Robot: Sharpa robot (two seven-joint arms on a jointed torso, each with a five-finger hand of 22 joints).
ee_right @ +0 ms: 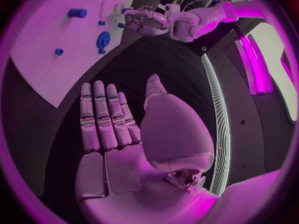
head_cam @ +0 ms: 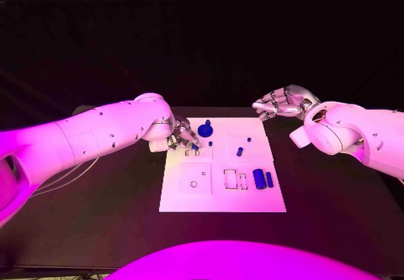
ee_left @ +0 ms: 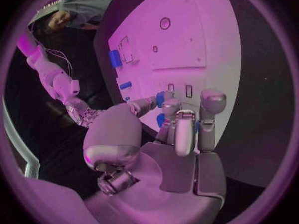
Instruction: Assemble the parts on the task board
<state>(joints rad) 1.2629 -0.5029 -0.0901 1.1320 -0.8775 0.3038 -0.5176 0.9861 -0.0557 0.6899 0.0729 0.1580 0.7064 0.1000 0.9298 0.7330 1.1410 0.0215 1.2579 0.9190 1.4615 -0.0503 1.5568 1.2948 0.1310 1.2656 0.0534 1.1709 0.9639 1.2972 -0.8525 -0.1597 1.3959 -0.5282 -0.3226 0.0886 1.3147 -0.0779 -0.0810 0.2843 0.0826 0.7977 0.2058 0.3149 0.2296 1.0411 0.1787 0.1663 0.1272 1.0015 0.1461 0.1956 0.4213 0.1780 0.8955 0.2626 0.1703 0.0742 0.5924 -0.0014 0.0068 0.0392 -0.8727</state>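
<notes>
White task board (head_cam: 220, 201) is reached over by left hand (head_cam: 183, 139), a small blue part (ee_left: 161, 99) pinched; right hand (head_cam: 283, 102) is held released, off-board.

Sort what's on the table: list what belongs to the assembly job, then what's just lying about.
Job:
- task board
- large blue round part at its far end
- small blue peg
- two blue cylinders, side by side
- left hand, fingertips over a small blue part on the board
- right hand, raised off the board

Lying about:
- cable by the left arm
</notes>
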